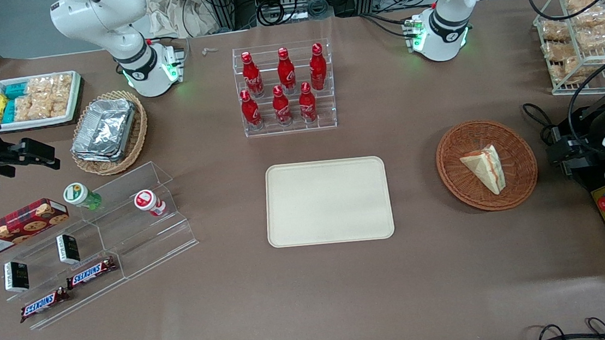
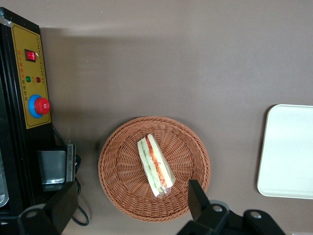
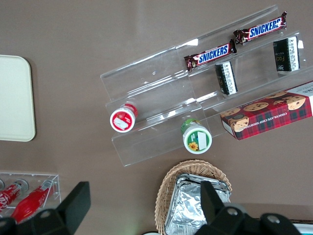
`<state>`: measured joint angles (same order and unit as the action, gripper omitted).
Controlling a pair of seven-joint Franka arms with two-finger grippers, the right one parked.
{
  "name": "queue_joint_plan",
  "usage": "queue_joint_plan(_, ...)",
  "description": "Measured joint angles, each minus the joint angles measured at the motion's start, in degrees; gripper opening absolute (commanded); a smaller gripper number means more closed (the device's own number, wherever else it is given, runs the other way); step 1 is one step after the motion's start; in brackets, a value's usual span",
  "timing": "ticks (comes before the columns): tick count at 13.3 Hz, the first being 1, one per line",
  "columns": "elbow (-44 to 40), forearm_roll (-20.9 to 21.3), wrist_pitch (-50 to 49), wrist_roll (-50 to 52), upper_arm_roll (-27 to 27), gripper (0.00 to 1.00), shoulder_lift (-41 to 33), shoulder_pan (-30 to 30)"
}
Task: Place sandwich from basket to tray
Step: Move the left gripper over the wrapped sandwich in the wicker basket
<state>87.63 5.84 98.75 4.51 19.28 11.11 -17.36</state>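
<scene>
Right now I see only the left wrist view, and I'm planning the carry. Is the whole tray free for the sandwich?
Observer: Yes. The front view shows the whole tray, and nothing is on it.
Operator: Is anything standing near it?
Observer: A clear rack of red bottles stands farther from the front camera than the tray, apart from it.
Operator: Where is my gripper?
Observer: The gripper, open, is beside the basket, toward the working arm's end of the table. The sandwich lies in the basket.

Front cam: high, looks down on whole table. Left wrist cam: above gripper point(image 2: 127, 205), straight down, shares basket point(image 1: 522, 172) point(image 2: 117, 181) and tray point(image 1: 280, 232) point(image 2: 288, 147).
</scene>
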Motion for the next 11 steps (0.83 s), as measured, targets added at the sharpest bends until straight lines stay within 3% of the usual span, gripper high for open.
queue_joint_plan(11, 4.0, 0.0, 0.4, 0.0, 0.1, 1.00, 0.0, 0.1)
